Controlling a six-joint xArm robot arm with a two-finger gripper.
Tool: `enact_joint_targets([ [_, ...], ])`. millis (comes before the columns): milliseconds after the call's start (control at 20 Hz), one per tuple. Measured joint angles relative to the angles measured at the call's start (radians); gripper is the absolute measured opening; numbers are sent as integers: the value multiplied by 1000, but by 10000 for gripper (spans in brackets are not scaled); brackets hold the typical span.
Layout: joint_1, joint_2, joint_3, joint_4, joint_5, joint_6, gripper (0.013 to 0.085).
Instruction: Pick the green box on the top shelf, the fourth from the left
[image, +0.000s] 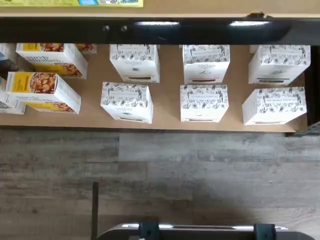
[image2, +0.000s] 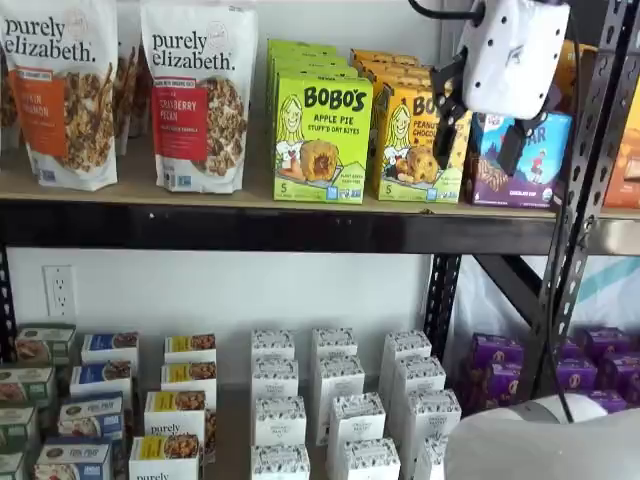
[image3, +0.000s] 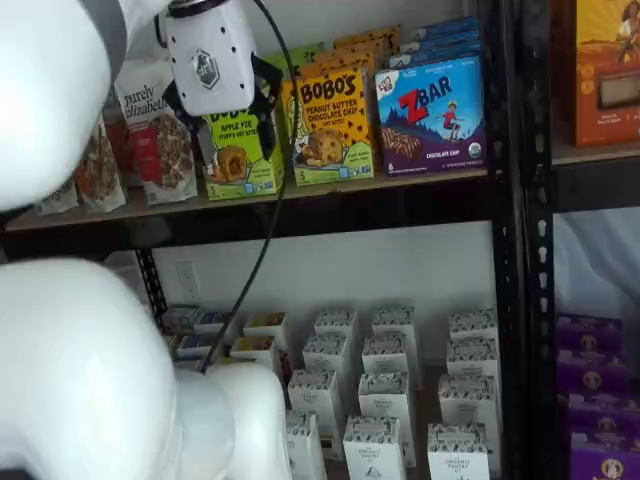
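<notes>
Green Bobo's Apple Pie box (image2: 322, 140) stands on the top shelf (image2: 250, 228); my gripper (image2: 482, 125) hangs apart before it, fingers spread wide, holding nothing.

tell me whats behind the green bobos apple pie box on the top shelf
Behind the green box, more green cartons of the same kind stand in a row along the top shelf. Only their top edges show; how many, and their fronts, are hidden.
</notes>
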Motion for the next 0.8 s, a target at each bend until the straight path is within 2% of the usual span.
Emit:
enact_joint_targets([
  [450,101,28,-5,-22,-46,93,850],
  [800,162,48,-11,-34,-85,150,850],
])
